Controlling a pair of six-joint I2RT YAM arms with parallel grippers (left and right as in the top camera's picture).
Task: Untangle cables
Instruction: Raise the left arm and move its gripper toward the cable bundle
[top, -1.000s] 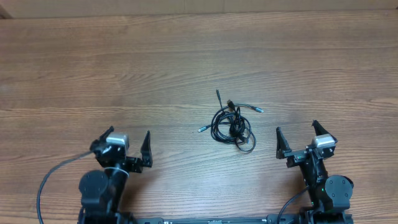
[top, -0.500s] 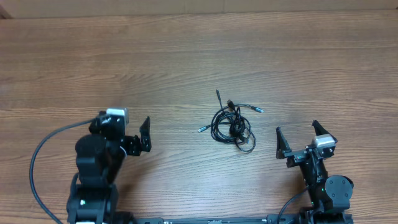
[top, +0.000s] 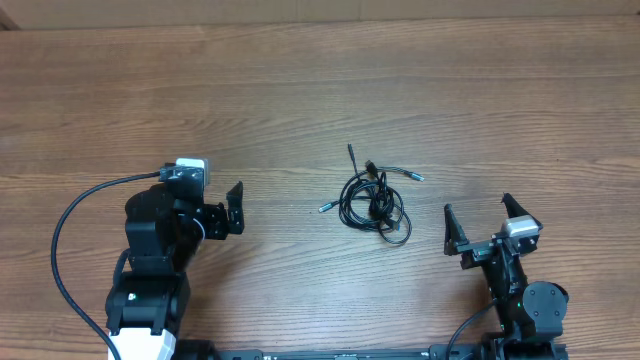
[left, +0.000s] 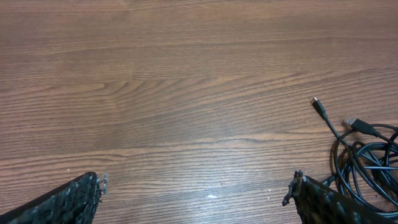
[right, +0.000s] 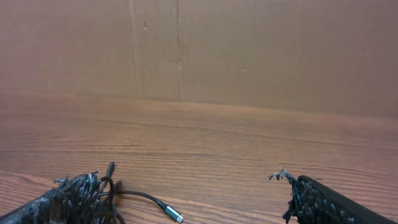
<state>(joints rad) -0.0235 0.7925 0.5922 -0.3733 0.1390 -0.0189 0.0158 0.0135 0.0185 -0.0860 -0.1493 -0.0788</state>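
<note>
**Item 1. Left gripper** (top: 212, 205), one. It sits at 8 o'clock on the table (top: 300, 90). The jaws are spread wide and released, with nothing between them. In the left wrist view (left: 196, 186) two rough black fingertips (left: 81, 196) enter from the lower corners, with bare wood between them. One white camera housing sits on the wrist; any marking on it is too small to read. One thick black arm cable (top: 60, 240) arcs out at 9 o'clock of the arm.

**Item 2. The cables** (top: 373, 200), one knot. These are thin black cords lying flat on the table, just right of centre. They are at 3 o'clock from the left gripper and 10 o'clock from the right gripper, touching neither. Four plug ends stand clear of the knot, at about 11, 12, 2 and 8 o'clock; those at 2 and 8 are silver-tipped. How many separate cords make up the loops cannot be told. The left wrist view shows the knot (left: 364, 158) at its right edge. The right wrist view shows one strand (right: 146, 197) ending in a silver plug.

**Item 3. Right gripper** (top: 477, 208), one. It sits at 4 o'clock on the table, with the jaws wide apart, released and holding nothing. Its wrist view (right: 186, 180) shows two black fingertips (right: 74, 190) low in the frame. It carries one white housing, whose lettering is illegible.

**Item 4. Cardboard wall** (right: 217, 50), one. It is plain brown and stands at the table's far edge, at 12 o'clock.
</note>
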